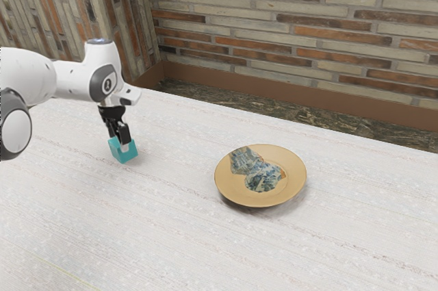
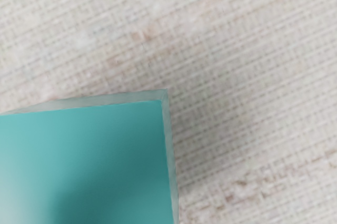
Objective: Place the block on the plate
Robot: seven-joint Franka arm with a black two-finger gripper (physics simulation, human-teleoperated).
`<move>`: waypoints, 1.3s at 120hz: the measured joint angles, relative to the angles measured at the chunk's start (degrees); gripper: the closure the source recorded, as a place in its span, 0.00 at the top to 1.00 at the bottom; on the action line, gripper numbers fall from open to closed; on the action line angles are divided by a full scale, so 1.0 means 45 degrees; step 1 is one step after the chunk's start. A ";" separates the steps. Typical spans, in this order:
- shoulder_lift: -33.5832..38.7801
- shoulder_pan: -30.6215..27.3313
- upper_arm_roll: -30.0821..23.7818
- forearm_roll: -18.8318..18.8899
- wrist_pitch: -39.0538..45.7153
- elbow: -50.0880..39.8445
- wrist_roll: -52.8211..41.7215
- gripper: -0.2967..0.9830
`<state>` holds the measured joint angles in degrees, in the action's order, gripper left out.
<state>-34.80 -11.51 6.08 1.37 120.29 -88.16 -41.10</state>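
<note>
Though cubic, block (image 1: 128,156) corner-on

Bright, even light washes the pale surface (image 1: 164,236). A soft shadow gathers under the tan plate (image 1: 294,168); up close, the teal block (image 1: 124,156) runs from whitish glare into deeper shade.

A white arm (image 1: 68,75) is entering from the exterior view's left and extending over the pale table (image 1: 171,250). Its black gripper (image 1: 120,140) is pointing down at a teal block (image 1: 126,155), partly covering it. The plate (image 1: 298,173), tan with blue-patterned patches, is lying nearer the table's far edge than the block is, and well apart from it, toward the exterior view's right. Beyond that edge, a dark floor (image 1: 274,111) is running along the foot of a brick wall (image 1: 308,31).
</note>
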 joint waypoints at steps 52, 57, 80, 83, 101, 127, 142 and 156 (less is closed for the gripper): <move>-0.0698 -0.0089 0.0001 -0.0032 0.0042 0.1018 -0.0627 0.77; -0.0759 -0.0129 -0.0002 -0.0043 0.0042 0.1077 -0.0650 0.77; -0.1165 -0.0237 -0.0004 -0.0094 0.0064 0.1432 -0.0728 0.77; -0.1209 -0.0244 -0.0004 -0.0104 0.0073 0.1471 -0.0736 0.77; -0.1401 -0.0273 -0.0037 -0.0167 0.0201 0.1534 -0.0782 0.77; -0.1698 -0.0350 -0.0065 -0.0311 0.0441 0.1533 -0.0842 0.77; -0.1805 -0.0368 -0.0167 -0.0320 0.0591 0.1613 -0.0879 0.77; -0.1844 -0.0415 -0.0196 -0.0326 0.0677 0.1676 -0.0906 0.73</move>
<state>-43.09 -13.37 5.20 -0.10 123.33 -80.61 -45.18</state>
